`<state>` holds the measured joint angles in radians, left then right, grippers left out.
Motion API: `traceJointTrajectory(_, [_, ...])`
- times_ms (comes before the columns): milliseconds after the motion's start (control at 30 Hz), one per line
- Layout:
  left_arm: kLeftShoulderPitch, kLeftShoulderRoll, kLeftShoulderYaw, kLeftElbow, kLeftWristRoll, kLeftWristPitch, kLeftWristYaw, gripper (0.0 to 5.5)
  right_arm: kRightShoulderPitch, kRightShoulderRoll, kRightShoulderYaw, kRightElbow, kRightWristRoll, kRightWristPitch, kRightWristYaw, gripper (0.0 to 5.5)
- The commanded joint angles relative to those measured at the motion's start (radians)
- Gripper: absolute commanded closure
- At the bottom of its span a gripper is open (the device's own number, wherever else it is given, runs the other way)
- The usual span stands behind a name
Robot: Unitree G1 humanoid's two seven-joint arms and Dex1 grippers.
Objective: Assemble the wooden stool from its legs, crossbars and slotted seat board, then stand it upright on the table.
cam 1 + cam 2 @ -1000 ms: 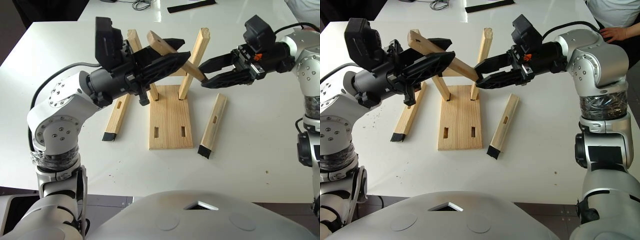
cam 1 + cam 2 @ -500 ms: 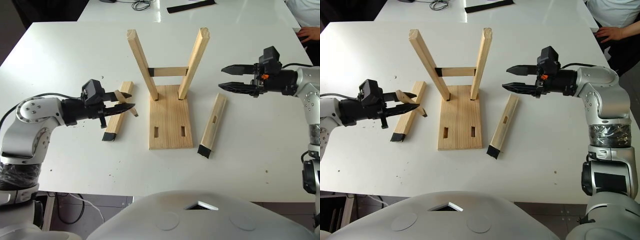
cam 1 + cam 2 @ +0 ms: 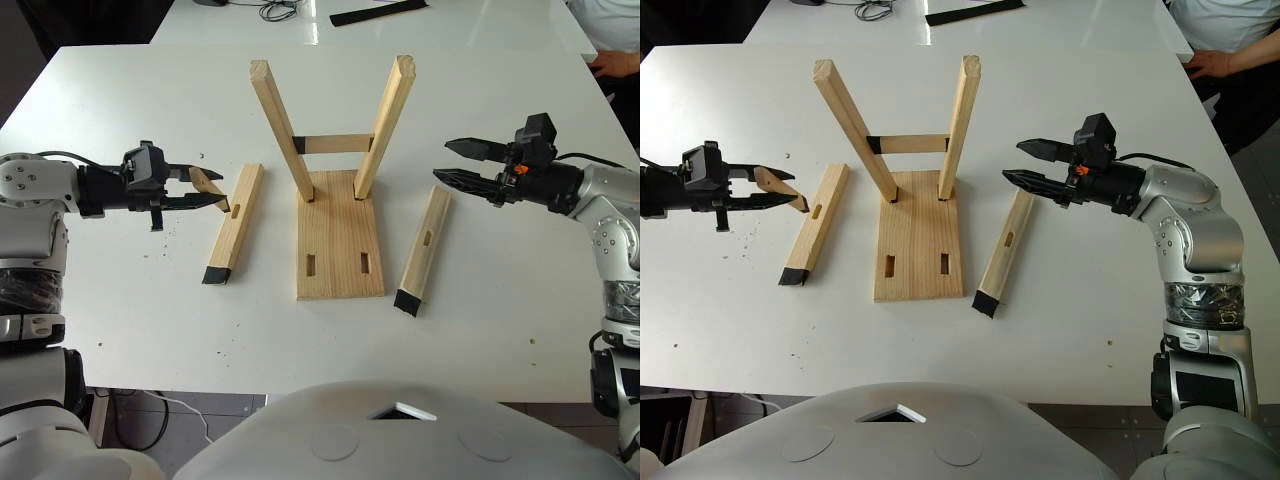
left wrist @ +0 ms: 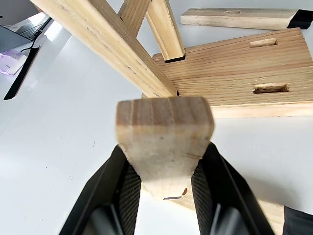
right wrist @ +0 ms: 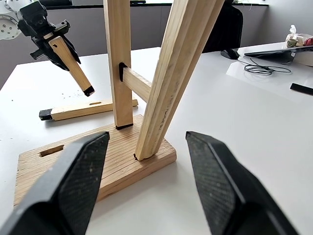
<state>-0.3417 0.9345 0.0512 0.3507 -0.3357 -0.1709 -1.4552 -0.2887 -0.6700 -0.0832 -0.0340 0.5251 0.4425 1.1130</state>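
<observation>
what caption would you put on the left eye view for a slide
Left gripper holds a crossbar beside the half-built stool; right gripper hangs open.

A few dark specks dot the left side of the white worktop, and on the 2nd, glossier white table butted against its far edge lie 1 flat black strip and a loose coil of dark cable, with a black chair behind.
</observation>
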Motion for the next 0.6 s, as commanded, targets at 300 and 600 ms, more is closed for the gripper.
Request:
traceJointTrajectory(300, [0.042, -0.052, -0.005, 0.042, 0.033, -0.075, 0.012, 4.19, -0.055, -0.002, 0.032, 0.059, -0.012, -0.002, 0.023, 2.62])
traceJointTrajectory(600, [0.089, -0.068, -0.026, 0.051, 0.042, -0.103, 0.023, 4.19, -0.056, 0.006, 0.047, 0.061, -0.007, 0.003, 0.025, 2.62])
